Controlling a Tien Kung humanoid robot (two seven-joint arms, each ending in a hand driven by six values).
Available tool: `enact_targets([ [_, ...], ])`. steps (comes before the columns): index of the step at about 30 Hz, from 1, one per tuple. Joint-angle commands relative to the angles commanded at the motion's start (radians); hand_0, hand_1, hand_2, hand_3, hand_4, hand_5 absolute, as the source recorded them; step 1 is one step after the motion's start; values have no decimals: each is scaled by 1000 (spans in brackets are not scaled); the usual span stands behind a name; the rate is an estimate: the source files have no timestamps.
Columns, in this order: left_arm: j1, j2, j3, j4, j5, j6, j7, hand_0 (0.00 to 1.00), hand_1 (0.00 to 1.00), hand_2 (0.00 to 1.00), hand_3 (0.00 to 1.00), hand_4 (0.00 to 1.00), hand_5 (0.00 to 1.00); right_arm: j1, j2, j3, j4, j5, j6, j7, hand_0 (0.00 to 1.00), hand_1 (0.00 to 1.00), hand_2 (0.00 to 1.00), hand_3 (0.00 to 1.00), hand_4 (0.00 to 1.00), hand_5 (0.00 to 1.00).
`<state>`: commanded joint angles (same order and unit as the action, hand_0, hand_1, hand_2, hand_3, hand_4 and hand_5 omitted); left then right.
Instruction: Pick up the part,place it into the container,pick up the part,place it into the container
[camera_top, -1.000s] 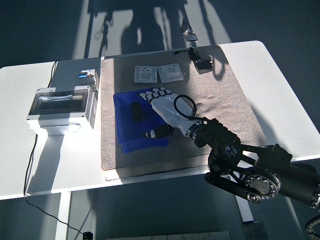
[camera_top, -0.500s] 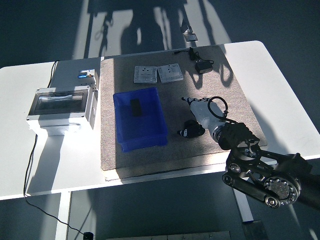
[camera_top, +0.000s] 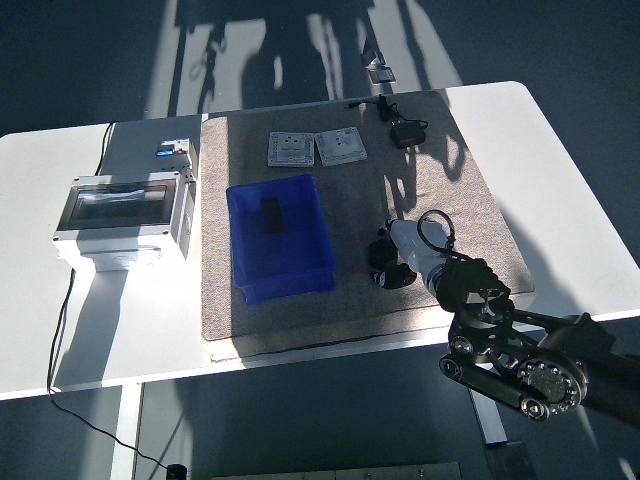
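A small black part (camera_top: 270, 215) lies flat inside the blue container (camera_top: 300, 272), near its far end, a dark rectangular block against the translucent floor. The right hand (camera_top: 392, 258), white-shelled with dark fingers, rests low on the grey mat (camera_top: 450, 190) just right of the container; whether its curled fingers enclose a second part cannot be told. Risk: a weak grasp could drop an item short of the container wall.

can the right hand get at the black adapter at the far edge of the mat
Probably yes: the right hand sits on the mat, and only bare mat lies between it and the adapter.
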<state>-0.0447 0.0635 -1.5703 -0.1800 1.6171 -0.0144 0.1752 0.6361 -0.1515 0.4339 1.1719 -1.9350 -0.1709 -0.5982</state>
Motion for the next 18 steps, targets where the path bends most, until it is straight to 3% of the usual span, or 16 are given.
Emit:
enact_targets([
  [4, 0, 0, -1, 0, 2, 0, 0, 686, 705, 715, 636, 923, 998, 0, 0, -8, -8, -19, -35, 14, 741, 370, 563, 673, 448, 192],
  [5, 0, 0, -1, 0, 2, -1, 0, 686, 705, 715, 634, 921, 998, 0, 0, -7, -9, -27, -51, 20, 661, 300, 522, 656, 310, 96],
  [7, 0, 0, -2, 0, 3, -1, 1, 686, 705, 715, 634, 921, 998, 0, 0, -3, -12, -43, -86, 31, 661, 300, 522, 656, 310, 96],
  [12, -1, 1, -1, 0, 5, -1, 1, 686, 705, 715, 637, 920, 998, 3, -3, 16, -15, -72, -182, 76, 615, 281, 498, 655, 262, 61],
  [18, 1, 3, -3, 0, 6, 1, -1, 687, 706, 715, 635, 918, 998, 50, 13, 16, 23, 7, -335, 205, 624, 286, 491, 653, 222, 25],
])
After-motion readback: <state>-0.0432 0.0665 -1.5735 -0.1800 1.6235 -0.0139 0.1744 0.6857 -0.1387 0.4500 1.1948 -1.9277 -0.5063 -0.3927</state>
